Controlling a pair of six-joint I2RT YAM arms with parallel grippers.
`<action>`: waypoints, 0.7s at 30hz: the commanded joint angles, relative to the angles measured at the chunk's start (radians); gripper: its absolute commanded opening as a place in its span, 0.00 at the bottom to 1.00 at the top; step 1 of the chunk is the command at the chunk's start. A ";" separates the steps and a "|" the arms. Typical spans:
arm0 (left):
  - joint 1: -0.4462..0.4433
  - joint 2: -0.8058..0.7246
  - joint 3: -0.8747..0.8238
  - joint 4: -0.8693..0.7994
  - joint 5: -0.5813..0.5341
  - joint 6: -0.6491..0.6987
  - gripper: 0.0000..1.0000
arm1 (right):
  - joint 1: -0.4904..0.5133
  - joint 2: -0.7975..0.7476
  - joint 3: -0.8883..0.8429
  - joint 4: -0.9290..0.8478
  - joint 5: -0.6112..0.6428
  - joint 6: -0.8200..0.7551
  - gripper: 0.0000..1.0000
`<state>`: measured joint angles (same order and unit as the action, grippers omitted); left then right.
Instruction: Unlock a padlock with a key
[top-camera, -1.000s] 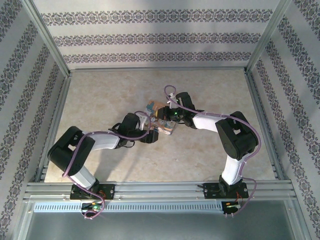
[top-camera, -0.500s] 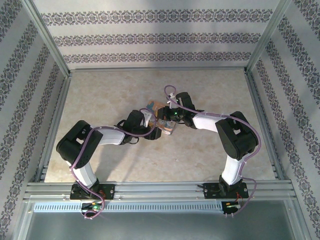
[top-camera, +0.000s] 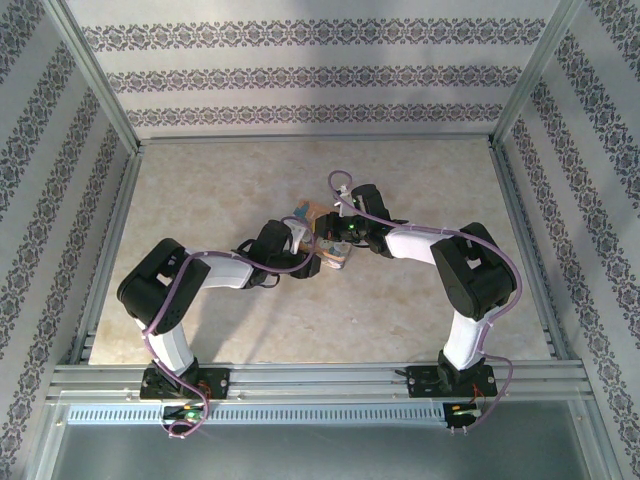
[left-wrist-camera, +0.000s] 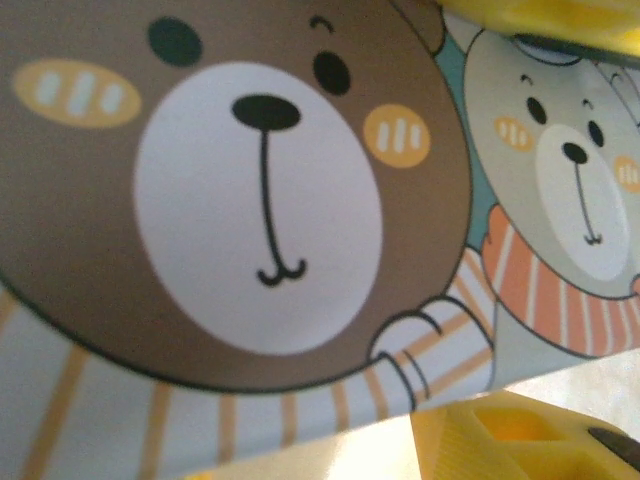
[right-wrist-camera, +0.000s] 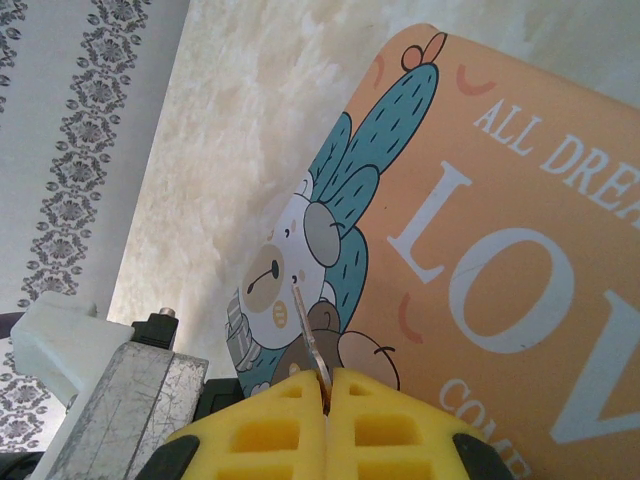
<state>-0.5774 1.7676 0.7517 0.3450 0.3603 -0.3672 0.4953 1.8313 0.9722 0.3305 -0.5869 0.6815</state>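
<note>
Right wrist, key (right-wrist-camera: 309, 338) clamped in right tool (right-wrist-camera: 326, 380)

Tin (right-wrist-camera: 520, 250): orange, white "LOVE" lettering, cartoon corner, flat on pale table (right-wrist-camera: 230, 140).
Right gripper (right-wrist-camera: 325, 388): yellow fingers (right-wrist-camera: 265, 435) pressed together at tin's near edge.
Key (right-wrist-camera: 306, 330): thin silvery blade pinched between them, tip over tin's cartoon.

I'm in a lab test cell; aluminium posts (top-camera: 95, 75) hold patterned wallpaper panels (top-camera: 320, 75) around a marbled table (top-camera: 220, 190); a slotted rail (top-camera: 320, 380) carries the arm bases (top-camera: 185, 382).
</note>
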 joint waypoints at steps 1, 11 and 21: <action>-0.051 0.023 0.029 0.073 0.054 -0.016 0.50 | 0.022 0.012 -0.036 -0.082 0.024 -0.003 0.00; -0.062 -0.005 0.005 0.104 0.041 -0.044 0.47 | 0.026 0.014 -0.035 -0.081 0.026 -0.003 0.00; -0.061 -0.004 0.001 0.131 -0.035 -0.146 0.45 | 0.030 0.013 -0.033 -0.081 0.027 0.001 0.00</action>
<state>-0.6216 1.7748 0.7517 0.3901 0.3496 -0.4610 0.5022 1.8297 0.9710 0.3313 -0.5732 0.6819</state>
